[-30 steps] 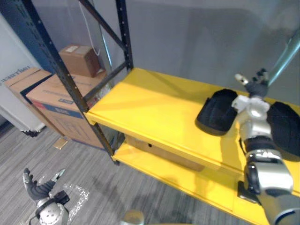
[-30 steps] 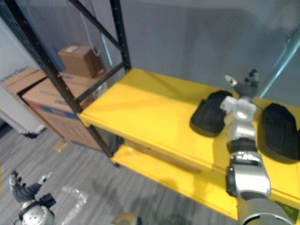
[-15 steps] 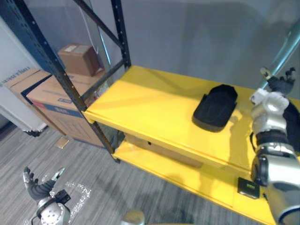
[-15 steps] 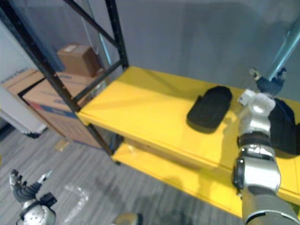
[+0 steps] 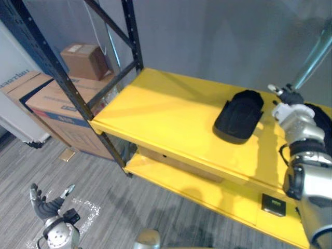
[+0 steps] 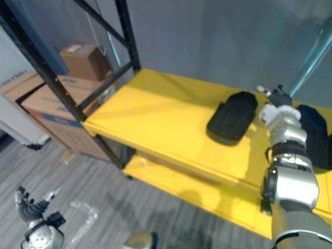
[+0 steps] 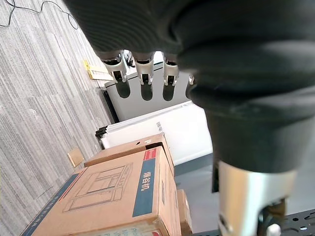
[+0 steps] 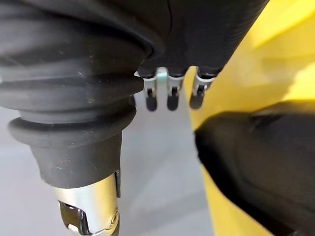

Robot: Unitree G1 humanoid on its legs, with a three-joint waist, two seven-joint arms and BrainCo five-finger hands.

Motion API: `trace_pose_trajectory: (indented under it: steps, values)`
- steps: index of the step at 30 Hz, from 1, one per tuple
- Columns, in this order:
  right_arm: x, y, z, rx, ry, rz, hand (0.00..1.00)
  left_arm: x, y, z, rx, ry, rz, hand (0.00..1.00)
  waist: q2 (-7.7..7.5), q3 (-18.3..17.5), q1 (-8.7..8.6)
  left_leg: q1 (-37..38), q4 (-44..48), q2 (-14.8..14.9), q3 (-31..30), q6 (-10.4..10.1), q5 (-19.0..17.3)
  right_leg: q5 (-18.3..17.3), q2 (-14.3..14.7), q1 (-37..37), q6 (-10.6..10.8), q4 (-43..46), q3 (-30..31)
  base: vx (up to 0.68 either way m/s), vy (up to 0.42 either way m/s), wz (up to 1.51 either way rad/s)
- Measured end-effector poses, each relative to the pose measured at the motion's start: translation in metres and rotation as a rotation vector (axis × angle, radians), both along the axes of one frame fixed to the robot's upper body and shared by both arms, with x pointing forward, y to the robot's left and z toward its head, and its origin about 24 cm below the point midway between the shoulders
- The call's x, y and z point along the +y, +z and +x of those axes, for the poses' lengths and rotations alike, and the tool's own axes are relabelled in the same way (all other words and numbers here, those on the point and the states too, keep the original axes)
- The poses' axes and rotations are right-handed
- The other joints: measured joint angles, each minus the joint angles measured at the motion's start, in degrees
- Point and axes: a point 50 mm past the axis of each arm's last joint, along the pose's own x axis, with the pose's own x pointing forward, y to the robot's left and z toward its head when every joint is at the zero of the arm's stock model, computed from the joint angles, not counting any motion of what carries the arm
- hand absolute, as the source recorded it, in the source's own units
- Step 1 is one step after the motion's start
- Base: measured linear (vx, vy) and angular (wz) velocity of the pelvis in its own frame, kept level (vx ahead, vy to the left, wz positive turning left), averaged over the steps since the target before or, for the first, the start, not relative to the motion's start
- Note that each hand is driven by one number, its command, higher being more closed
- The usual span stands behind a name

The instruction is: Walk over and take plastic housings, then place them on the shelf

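Two black plastic housings lie on the yellow shelf [image 5: 166,111]: one [image 5: 239,115] near the middle right, the other [image 5: 324,122] at the right edge, partly hidden by my arm. My right hand [image 5: 287,96] hovers open between them, just above the shelf board, holding nothing. In the right wrist view its fingers [image 8: 170,96] hang straight beside a black housing [image 8: 261,157]. My left hand [image 5: 49,207] is low over the grey floor, open and empty, with its fingers [image 7: 142,81] straight.
Black shelf uprights [image 5: 57,67] and a diagonal brace stand at the left. Cardboard boxes [image 5: 62,111] and a white cabinet [image 5: 15,98] sit on the floor beyond them. A lower yellow shelf [image 5: 207,194] carries a small dark item [image 5: 273,204]. A teal pole [image 5: 311,57] rises at the right.
My right hand swung right over the far housing, then came back to the gap between the two housings. The view shifted slightly. The left hand stays low.
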Motion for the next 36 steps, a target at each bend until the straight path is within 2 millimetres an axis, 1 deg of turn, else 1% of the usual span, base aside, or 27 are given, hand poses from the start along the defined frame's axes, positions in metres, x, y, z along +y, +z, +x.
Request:
trace_pose_trajectory:
  steps: [4, 9, 13, 15, 16, 19, 21, 24, 28, 33, 36]
  values:
    - [-0.002, -0.004, -0.001, 0.04, -0.018, 0.013, 0.0, -0.005, -0.001, 0.003, 0.004, -0.022, -0.005, 0.0, 0.29, 0.5, 0.15, 0.9, -0.6, 0.1, 0.6, 0.0, 0.1, -0.2, 0.0, -0.1, 0.0, 0.3, 0.7, 0.02, 0.019, -0.06]
    - [-0.002, -0.009, -0.003, 0.07, -0.006, 0.038, 0.0, -0.007, -0.002, 0.004, 0.006, -0.033, -0.007, 0.0, 0.74, 0.8, 0.04, 1.0, -1.1, 0.2, 0.7, -0.2, 0.3, -1.5, -0.2, -1.1, 0.0, 2.2, 0.9, 0.01, 0.007, -0.02]
    - [0.001, -0.014, -0.002, 0.091, 0.061, 0.048, 0.0, -0.014, -0.005, 0.006, 0.011, -0.056, -0.019, 0.0, 0.92, 0.9, 0.13, 1.0, -1.3, 0.3, 0.9, -0.2, 0.4, -2.1, -0.4, -2.1, -0.1, 3.4, 1.2, 0.02, 0.008, -0.02]
    - [0.003, -0.016, -0.002, 0.096, 0.1, 0.049, 0.0, -0.015, -0.006, 0.006, 0.01, -0.055, -0.025, 0.0, 1.37, 1.2, 0.11, 1.3, -1.5, 0.2, 0.9, -0.2, 0.4, -2.7, -0.6, -2.2, 0.1, 4.3, 1.2, 0.0, 0.0, 0.0]
    - [0.004, -0.016, -0.001, 0.089, 0.128, 0.05, 0.0, -0.017, -0.006, 0.006, 0.004, -0.055, -0.03, 0.0, 1.83, 1.6, 0.13, 1.8, -1.8, 0.2, 1.1, -0.2, 0.5, -3.0, -0.7, -2.2, 0.1, 4.7, 1.5, 0.0, 0.011, -0.04]
    - [0.006, -0.016, 0.0, 0.082, 0.164, 0.05, 0.0, -0.017, -0.004, 0.007, -0.004, -0.056, -0.027, 0.0, 2.06, 1.8, 0.2, 1.7, -3.2, 0.3, 1.1, -0.3, 1.5, -3.2, -0.7, -3.4, -0.1, 5.4, 1.6, 0.0, 0.002, -0.01]
    - [0.008, -0.016, 0.0, 0.079, 0.186, 0.054, 0.0, -0.017, -0.004, 0.007, -0.004, -0.056, -0.028, 0.0, 2.37, 2.1, 0.22, 1.7, -3.5, 0.5, 1.3, -0.4, 1.7, -3.5, -0.7, -4.0, -0.4, 6.1, 1.8, 0.0, -0.014, -0.03]
    - [0.009, -0.017, 0.0, 0.08, 0.211, 0.062, 0.0, -0.017, -0.004, 0.007, -0.004, -0.056, -0.028, 0.0, 2.71, 2.6, 0.16, 1.8, -3.4, 0.5, 1.3, -0.4, 1.8, -3.9, -0.7, -4.1, -0.4, 6.7, 1.9, 0.0, -0.004, -0.01]
    - [0.01, -0.017, 0.001, 0.078, 0.221, 0.064, 0.0, -0.017, -0.001, 0.008, -0.016, -0.057, -0.023, 0.0, 2.72, 2.7, 0.25, 1.7, -3.6, 0.5, 1.2, -0.4, 2.0, -4.8, -1.0, -5.0, -0.3, 8.4, 2.2, 0.0, 0.0, 0.0]
    - [0.01, -0.016, 0.001, 0.071, 0.221, 0.07, 0.0, -0.017, 0.0, 0.008, -0.021, -0.057, -0.02, 0.0, 2.72, 2.8, 0.19, 1.8, -5.1, 0.5, 0.8, -0.6, 3.2, -5.2, -1.1, -6.0, -0.6, 9.5, 2.1, 0.0, 0.0, 0.0]
    - [0.01, -0.014, 0.002, 0.062, 0.22, 0.066, 0.0, -0.018, -0.001, 0.007, -0.021, -0.056, -0.024, 0.0, 2.97, 3.3, 0.2, 1.8, -5.1, 0.5, 0.7, -0.6, 3.4, -5.3, -1.1, -6.1, -0.7, 9.9, 2.1, -0.04, -0.021, 0.02]
